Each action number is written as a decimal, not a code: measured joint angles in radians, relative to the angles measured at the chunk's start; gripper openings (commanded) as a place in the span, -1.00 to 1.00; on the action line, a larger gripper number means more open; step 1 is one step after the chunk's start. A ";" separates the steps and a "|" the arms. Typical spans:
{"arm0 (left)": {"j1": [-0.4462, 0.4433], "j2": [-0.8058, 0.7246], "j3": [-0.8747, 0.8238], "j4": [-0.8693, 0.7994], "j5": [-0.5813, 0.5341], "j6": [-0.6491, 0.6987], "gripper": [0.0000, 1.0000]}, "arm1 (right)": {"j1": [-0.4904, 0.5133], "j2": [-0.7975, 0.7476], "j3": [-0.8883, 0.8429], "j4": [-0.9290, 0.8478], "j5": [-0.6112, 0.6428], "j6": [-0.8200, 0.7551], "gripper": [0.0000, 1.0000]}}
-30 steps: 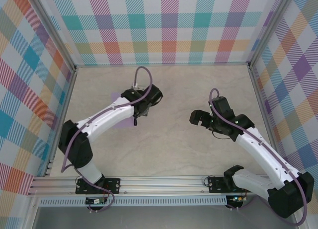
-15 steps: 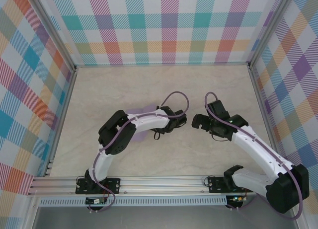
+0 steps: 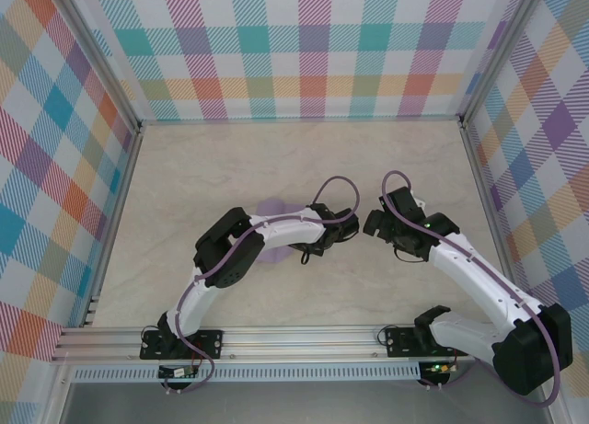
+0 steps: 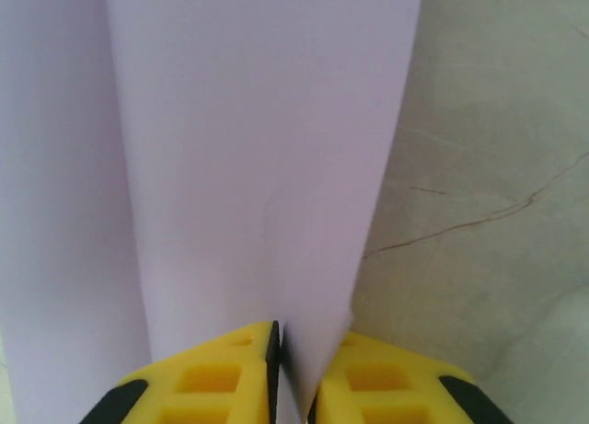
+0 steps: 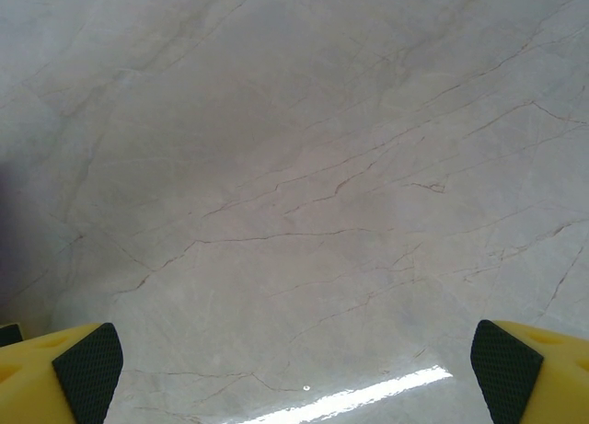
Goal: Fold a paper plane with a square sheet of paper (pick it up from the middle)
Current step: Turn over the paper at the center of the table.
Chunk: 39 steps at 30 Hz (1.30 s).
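Paper [image 4: 248,148], over the tabletop [image 5: 294,166] near centre, is pinched in the nearly closed left claw [image 4: 294,339]. The right claw [image 5: 296,360] gapes wide, empty. Seemingly barely creased; nearly all folding is left.

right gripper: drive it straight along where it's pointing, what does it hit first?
Probably the marble tabletop: the right gripper points down at it, jaws open, nothing between. Depth unclear.

The square sheet of paper [image 4: 248,148] is plain lavender. The bench [image 5: 294,166] is pale beige marble with thin brown veins. The left hand [image 4: 293,350] and the right hand [image 5: 296,360] are yellow with black pads. The walls [image 3: 313,47] carry a plaid of teal, orange, pink and purple on white. The arm cable [image 3: 337,178] seems dull purple.
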 measured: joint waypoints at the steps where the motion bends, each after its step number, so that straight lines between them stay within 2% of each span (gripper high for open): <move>1: 0.004 -0.007 -0.005 0.004 0.013 0.005 -0.45 | -0.001 0.005 0.000 0.003 -0.006 0.002 0.99; 14: 0.113 -0.181 -0.215 0.303 0.454 0.008 -0.11 | -0.005 0.073 0.000 0.092 -0.169 0.004 0.94; 22: 0.140 -0.230 -0.305 0.473 0.626 -0.002 0.11 | -0.005 0.144 -0.002 0.195 -0.325 0.005 0.87; 25: 0.148 -0.240 -0.327 0.508 0.660 -0.009 0.04 | -0.005 0.176 -0.002 0.230 -0.375 0.010 0.65; 26: 0.151 -0.243 -0.335 0.519 0.667 -0.014 -0.03 | -0.005 0.190 -0.002 0.242 -0.391 0.011 0.52; 29: 0.157 -0.246 -0.352 0.536 0.679 -0.027 -0.34 | -0.005 0.238 -0.002 0.279 -0.439 0.023 0.02; 32: 0.162 -0.248 -0.363 0.544 0.681 -0.035 -0.50 | -0.005 0.296 -0.002 0.321 -0.484 0.040 -0.42; 35: 0.162 -0.249 -0.371 0.550 0.681 -0.045 -0.62 | -0.005 0.356 -0.002 0.365 -0.530 0.060 -0.65; 39: 0.163 -0.249 -0.372 0.550 0.681 -0.047 -0.70 | -0.001 0.434 0.002 0.418 -0.586 0.068 -0.76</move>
